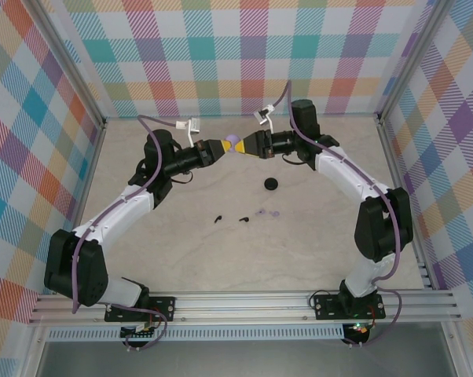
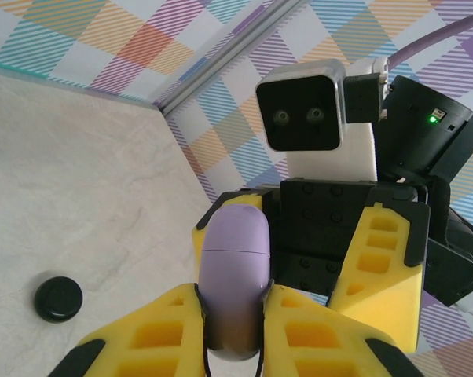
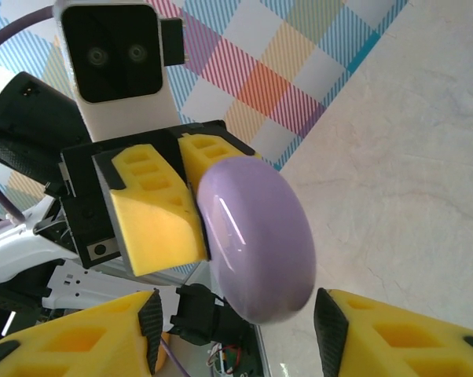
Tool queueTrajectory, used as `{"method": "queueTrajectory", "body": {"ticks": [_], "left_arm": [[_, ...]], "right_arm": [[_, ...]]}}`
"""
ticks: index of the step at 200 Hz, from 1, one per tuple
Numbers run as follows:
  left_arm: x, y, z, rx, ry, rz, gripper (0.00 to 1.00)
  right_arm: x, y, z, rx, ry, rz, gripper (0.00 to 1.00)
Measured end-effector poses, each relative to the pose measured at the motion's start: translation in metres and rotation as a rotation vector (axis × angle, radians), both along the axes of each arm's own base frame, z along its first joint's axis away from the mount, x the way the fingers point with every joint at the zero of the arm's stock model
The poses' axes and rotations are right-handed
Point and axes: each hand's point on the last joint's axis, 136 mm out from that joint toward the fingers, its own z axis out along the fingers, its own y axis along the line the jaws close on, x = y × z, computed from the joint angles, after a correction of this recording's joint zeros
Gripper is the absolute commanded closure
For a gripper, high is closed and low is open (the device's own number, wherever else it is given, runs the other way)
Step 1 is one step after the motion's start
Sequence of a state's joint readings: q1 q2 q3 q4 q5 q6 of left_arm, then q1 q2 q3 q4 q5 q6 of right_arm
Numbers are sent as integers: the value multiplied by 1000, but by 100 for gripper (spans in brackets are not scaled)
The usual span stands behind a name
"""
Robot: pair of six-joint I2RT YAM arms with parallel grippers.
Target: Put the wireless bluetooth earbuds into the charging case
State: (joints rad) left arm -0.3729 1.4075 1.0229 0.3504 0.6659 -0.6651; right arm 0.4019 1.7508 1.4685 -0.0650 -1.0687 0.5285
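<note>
Aloft, left gripper [image 2: 235,302] clamps glossy lilac rounded case [image 2: 235,267]; right gripper [image 3: 238,306] gapes astride. Likely slick, light: pinch broad faces.

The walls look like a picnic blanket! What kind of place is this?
Probably a robot testing booth: checkered panels fence in a table, a metal frame runs along the front, and a left arm and a right arm are bolted to it.

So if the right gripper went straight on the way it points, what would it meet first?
Probably the lilac case held by the left gripper; it sits just ahead of the open right gripper.
</note>
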Motion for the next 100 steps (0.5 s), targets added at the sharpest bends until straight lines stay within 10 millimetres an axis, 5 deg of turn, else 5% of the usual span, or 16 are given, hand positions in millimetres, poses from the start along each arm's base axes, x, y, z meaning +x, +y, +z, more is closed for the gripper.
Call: {"method": "queueTrajectory", "body": {"ticks": [61, 100], "left_arm": [[-4, -4, 0, -1, 0, -17, 83], [-4, -5, 1, -2, -3, -18, 83]], "right_arm": [[1, 1, 2, 10, -3, 5, 50], [3, 2, 1, 11, 2, 6, 64]]}}
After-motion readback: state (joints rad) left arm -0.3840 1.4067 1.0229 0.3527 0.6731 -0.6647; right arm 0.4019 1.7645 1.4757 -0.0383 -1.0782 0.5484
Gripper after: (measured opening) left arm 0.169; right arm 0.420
